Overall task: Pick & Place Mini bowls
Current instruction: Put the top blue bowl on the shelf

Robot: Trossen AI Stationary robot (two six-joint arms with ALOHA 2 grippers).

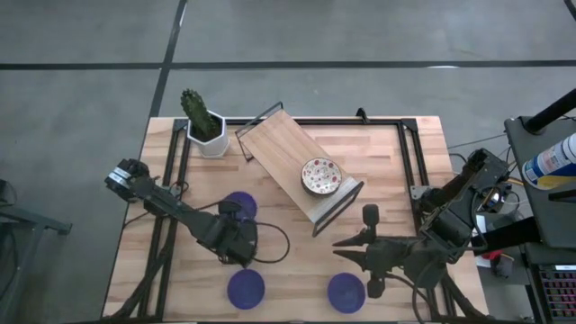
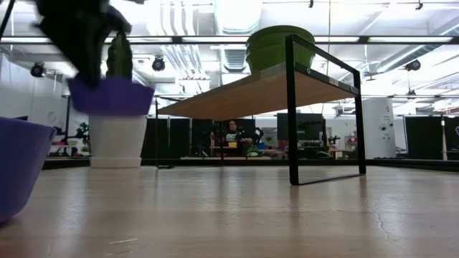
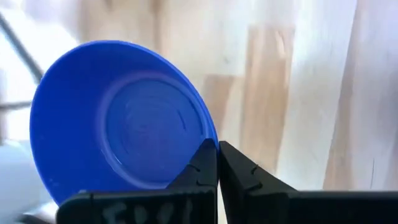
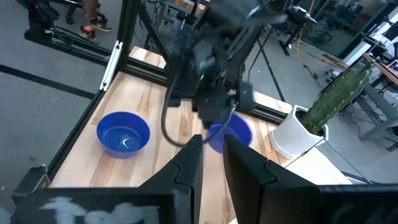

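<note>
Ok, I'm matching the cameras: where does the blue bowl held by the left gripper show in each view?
High view: blue bowl left of centre, below the cactus pot.
Low view: upper left, off the table, in front of the pot.
Left wrist view: fills the left half, rim pinched by the left gripper.
Right wrist view: centre, pot to its right.
Shared landmark: the cactus pot, absent only from the left wrist view.

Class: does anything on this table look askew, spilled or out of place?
The wooden shelf stands diagonally to the table's edges, with a speckled bowl on top. The left gripper holds a blue bowl by its rim, off the table; the right gripper waits nearby. Nothing looks spilled or broken.
</note>
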